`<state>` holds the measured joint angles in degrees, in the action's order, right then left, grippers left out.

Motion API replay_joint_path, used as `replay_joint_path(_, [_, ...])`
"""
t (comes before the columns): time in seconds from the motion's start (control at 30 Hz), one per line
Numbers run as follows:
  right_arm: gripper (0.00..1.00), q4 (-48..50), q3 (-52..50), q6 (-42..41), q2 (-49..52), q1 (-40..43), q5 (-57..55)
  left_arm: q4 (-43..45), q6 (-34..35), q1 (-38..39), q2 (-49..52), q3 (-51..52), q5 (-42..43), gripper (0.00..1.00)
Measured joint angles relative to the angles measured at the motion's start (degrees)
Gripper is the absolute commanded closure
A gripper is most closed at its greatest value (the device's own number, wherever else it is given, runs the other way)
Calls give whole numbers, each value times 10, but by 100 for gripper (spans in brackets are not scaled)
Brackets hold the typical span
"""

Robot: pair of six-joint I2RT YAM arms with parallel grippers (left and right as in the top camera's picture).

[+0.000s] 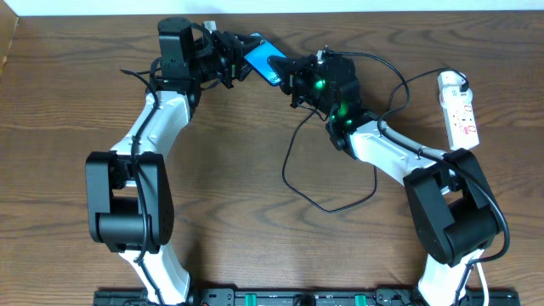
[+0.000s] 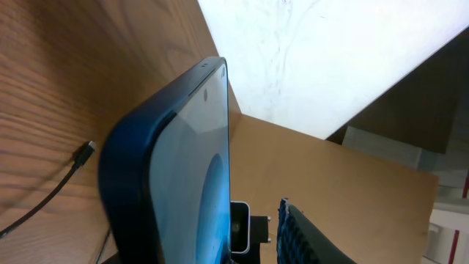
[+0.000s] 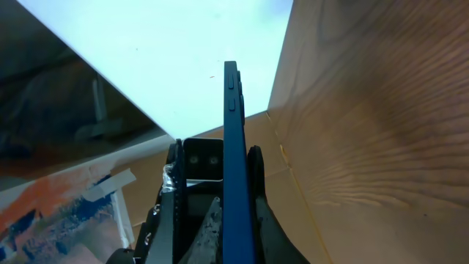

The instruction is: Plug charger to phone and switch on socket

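Your phone (image 1: 263, 59) is off the table (image 1: 246, 255) right now, tilted in the air near the far edge, sitting between the two grippers with the blue screen facing up-ish.

Your right gripper (image 1: 293, 79) has it. In the right wrist view the phone is edge-on, dead center, with the fingers (image 3: 256, 194) on either side and clamped around it.

Your left gripper (image 1: 238, 58) is at the phone's other end. The left wrist view is partly phone. One ribbed pad (image 2: 297, 235) shows with a gap between it and the screen, and the other finger is hidden behind the phone, so I can't tell if that one is gripping or loose.

The charger (image 1: 293, 174) is lying in a big loose loop on the table under your right arm, then trails off toward the socket (image 1: 461, 115). Its small plug (image 2: 88, 149) is lying flat on the wood beside the phone, apart from it, not in the phone.

The socket lies flat near the right edge, well apart from both grippers. The switch is too small to read.
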<state>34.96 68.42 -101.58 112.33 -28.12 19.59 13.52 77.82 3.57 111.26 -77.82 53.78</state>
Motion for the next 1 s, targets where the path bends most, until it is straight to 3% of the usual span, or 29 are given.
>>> replay_joint_path(0.73, [99,6,1,31,-9,1,20,31,-18,-13,0,0,88,61])
replay_joint_path(0.93, [99,7,5,42,-13,1,19,30,-23,-14,0,0,96,92])
replay_joint_path(1.0, [99,6,7,43,-15,1,17,31,-22,-14,0,0,102,93])
